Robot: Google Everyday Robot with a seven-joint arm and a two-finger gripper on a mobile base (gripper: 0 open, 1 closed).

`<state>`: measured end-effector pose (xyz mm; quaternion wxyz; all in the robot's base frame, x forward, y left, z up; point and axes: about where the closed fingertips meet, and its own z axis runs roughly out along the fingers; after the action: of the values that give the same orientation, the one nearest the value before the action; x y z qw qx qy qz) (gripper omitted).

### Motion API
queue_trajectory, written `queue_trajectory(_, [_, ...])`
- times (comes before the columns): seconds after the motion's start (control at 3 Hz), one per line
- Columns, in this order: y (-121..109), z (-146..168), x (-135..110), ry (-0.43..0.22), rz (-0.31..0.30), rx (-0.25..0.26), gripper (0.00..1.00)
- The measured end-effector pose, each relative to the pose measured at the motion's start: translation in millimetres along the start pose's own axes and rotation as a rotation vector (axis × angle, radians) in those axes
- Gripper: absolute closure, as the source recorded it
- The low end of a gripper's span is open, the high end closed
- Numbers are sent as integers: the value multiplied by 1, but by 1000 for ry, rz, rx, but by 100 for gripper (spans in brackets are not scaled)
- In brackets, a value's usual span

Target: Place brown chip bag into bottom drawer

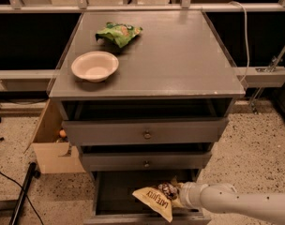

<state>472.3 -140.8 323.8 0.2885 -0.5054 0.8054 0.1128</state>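
Note:
The brown chip bag (157, 198) has a pale yellow end with dark lettering and a dark patch. It hangs over the inside of the open bottom drawer (115, 196) at its right front. My gripper (174, 194) reaches in from the lower right on a white arm (236, 203). It is at the bag's right end, just above the drawer's front edge. The bag and the wrist hide the fingers.
A white bowl (94, 65) and a green chip bag (118, 33) lie on the grey cabinet top (180, 55). Two shallower drawers with knobs (146, 135) stand partly open above the bottom one. A cardboard box (51, 144) and a black cable are on the floor at left.

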Motion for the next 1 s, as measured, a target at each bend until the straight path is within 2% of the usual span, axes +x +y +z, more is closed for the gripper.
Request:
queue_trajectory(0.33, [-9, 24, -13, -33, -66, 6, 100])
queue_trajectory(0.67, [-25, 47, -20, -34, -91, 13, 100])
queue_trajectory(1.0, [-48, 72, -17, -15, -76, 31, 100])
